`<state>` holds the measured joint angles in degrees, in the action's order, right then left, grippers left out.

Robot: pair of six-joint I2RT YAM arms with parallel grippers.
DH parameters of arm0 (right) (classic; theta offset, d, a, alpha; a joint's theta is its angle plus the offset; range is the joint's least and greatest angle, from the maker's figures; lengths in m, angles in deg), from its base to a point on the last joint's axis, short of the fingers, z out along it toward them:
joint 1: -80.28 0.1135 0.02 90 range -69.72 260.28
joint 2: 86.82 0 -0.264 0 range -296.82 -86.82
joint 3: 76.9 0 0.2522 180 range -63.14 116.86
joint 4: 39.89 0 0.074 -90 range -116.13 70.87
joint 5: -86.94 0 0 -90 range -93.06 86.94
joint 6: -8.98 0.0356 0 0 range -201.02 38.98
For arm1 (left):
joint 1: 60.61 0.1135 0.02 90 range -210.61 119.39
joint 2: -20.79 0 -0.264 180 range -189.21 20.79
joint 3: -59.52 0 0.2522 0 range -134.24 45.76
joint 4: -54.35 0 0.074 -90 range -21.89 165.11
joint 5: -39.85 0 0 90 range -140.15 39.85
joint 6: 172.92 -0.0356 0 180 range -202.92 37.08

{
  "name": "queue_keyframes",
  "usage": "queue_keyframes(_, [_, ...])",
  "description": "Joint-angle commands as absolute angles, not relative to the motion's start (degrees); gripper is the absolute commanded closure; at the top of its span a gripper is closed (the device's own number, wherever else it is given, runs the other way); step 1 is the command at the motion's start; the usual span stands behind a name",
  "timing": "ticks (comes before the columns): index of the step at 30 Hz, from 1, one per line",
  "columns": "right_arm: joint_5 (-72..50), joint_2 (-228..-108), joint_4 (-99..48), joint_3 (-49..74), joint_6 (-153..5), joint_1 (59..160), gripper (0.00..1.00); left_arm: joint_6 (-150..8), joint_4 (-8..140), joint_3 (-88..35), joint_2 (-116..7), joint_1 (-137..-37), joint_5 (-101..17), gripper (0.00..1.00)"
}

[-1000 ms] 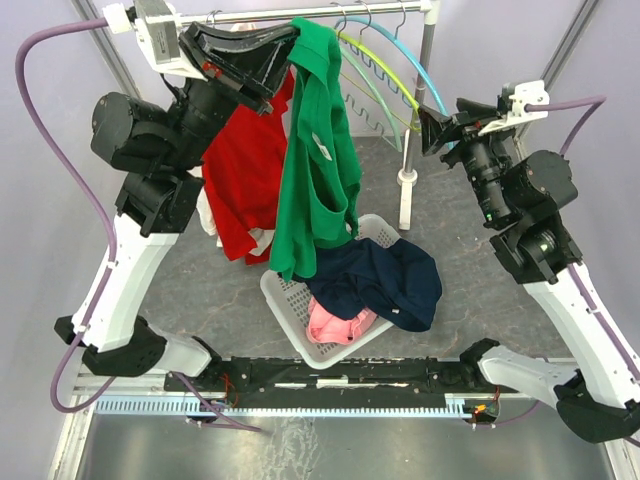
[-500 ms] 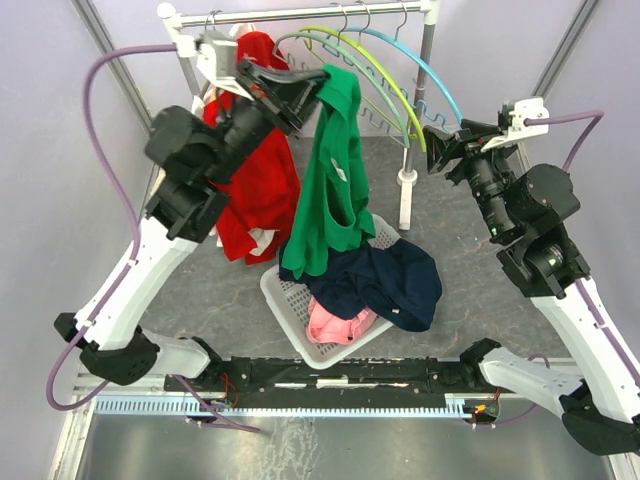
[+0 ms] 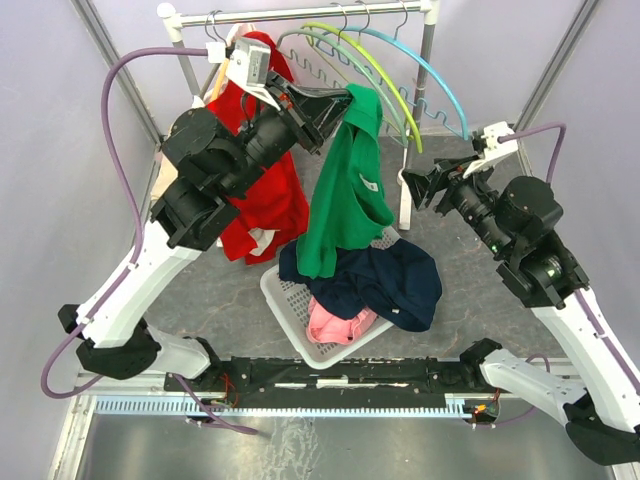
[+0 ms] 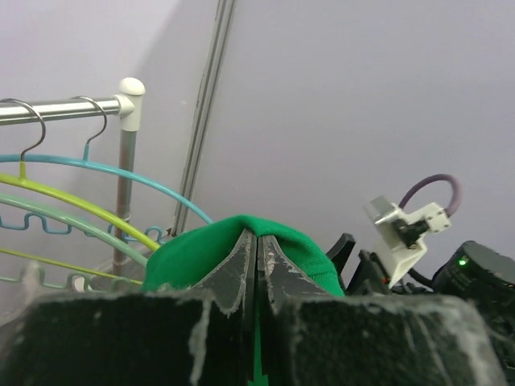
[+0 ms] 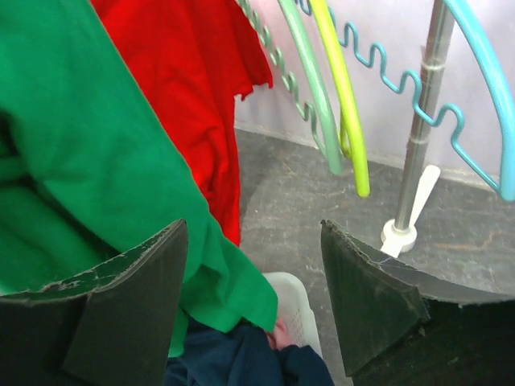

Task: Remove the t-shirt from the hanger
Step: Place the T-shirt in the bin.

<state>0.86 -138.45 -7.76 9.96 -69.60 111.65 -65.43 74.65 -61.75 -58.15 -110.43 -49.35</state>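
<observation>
Left gripper (image 3: 345,100) is up high by the rail (image 3: 300,15), fingers pinched tight together, and it has the green t-shirt (image 3: 345,200) by a fold of fabric. The left wrist view shows it plainly: both black fingers of the left gripper (image 4: 257,241) are pressed flat against each other with green t-shirt (image 4: 193,251) bulging up around them. The shirt hangs long from that pinch, its lower edge draped on the navy garment (image 3: 390,280) heaped over the white basket (image 3: 283,295), a pink garment (image 3: 335,325) underneath. There is a small white tag (image 3: 368,184) on the green cloth, its print too small to read. Just beside the shirt are the blue hanger (image 3: 440,85), yellow-green hanger (image 3: 385,85) and mint hanger (image 3: 330,45), arcing off the rail; whether any touches the green fabric I cannot tell. The red t-shirt (image 3: 262,190) hangs behind the left arm. The right gripper (image 3: 418,187) is near the rack's post, jaws spread wide, nothing between them. From the right wrist, the right gripper (image 5: 253,229) faces green t-shirt (image 5: 80,161), with floor between its fingers.
</observation>
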Motion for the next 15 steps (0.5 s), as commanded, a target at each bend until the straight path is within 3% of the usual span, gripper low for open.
queue_keyframes(1, [5.84, -136.78, -6.60, 9.64, -67.66, 111.55, 0.26, -66.92, 75.46, -65.09, -58.40, -112.57, -48.92, 0.97])
queue_keyframes(6, [14.37, -134.07, -7.33, 9.41, -66.09, 111.53, 0.25, -66.68, 78.28, -59.70, -57.47, -114.31, -51.08, 0.97])
queue_keyframes(15, [17.95, -130.76, -9.69, 8.98, -67.07, 111.51, 0.25, -65.14, 80.80, -42.46, -51.70, -115.09, -58.31, 0.97])
